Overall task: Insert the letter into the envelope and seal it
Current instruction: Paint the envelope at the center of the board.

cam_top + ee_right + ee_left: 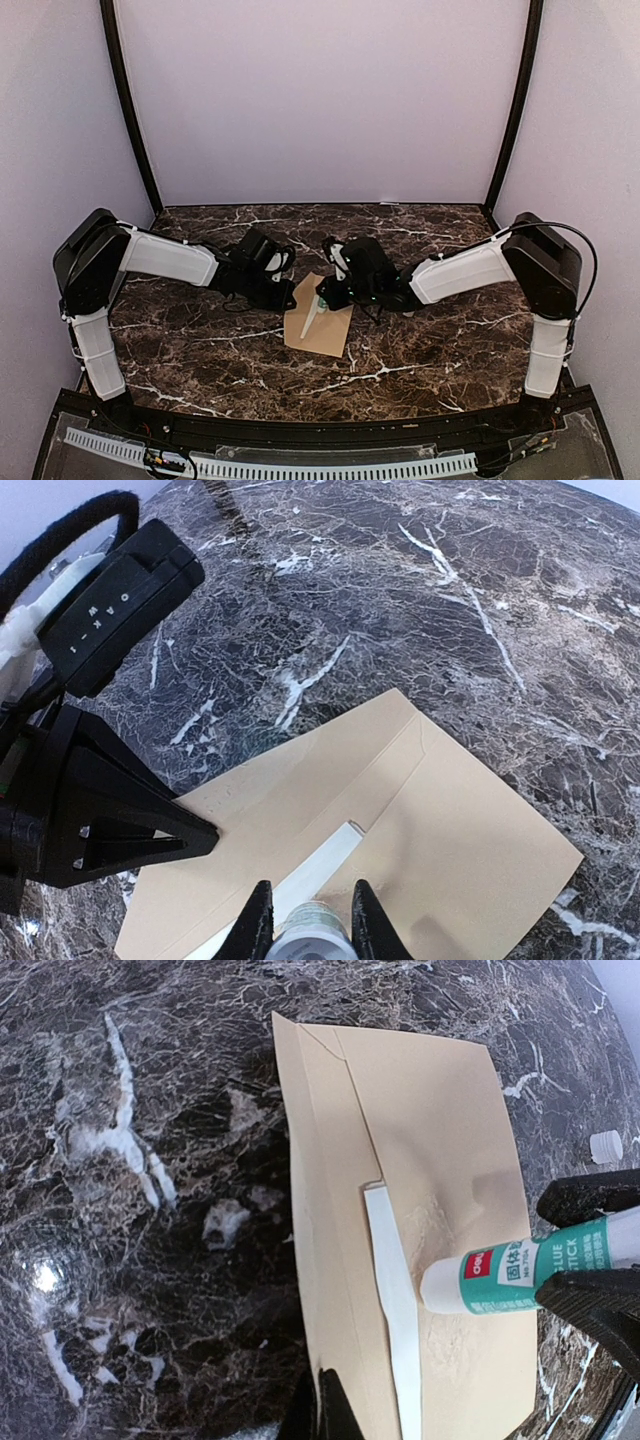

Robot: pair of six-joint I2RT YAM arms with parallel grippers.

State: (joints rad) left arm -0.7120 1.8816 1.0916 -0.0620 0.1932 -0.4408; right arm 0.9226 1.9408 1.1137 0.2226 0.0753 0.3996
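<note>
The tan envelope [322, 328] [440, 1130] [480, 850] lies flat on the marble table with its flap folded open. A white strip of the letter [392, 1290] [318, 868] shows at its mouth. My right gripper [338, 290] [310, 925] is shut on a green-and-white glue stick [515, 1272] [312, 938], whose white tip rests on the envelope just beside the letter's edge. My left gripper [290, 292] [322, 1408] is shut, its tips pinching the outer edge of the open flap [250, 790]. In the right wrist view, the left gripper [200, 835] shows at that edge.
A small white cap [605, 1146] lies on the dark marble table [200, 350] beyond the envelope. Both arms reach in from the sides and meet over the envelope at the table's middle. Lilac walls close off the back and sides.
</note>
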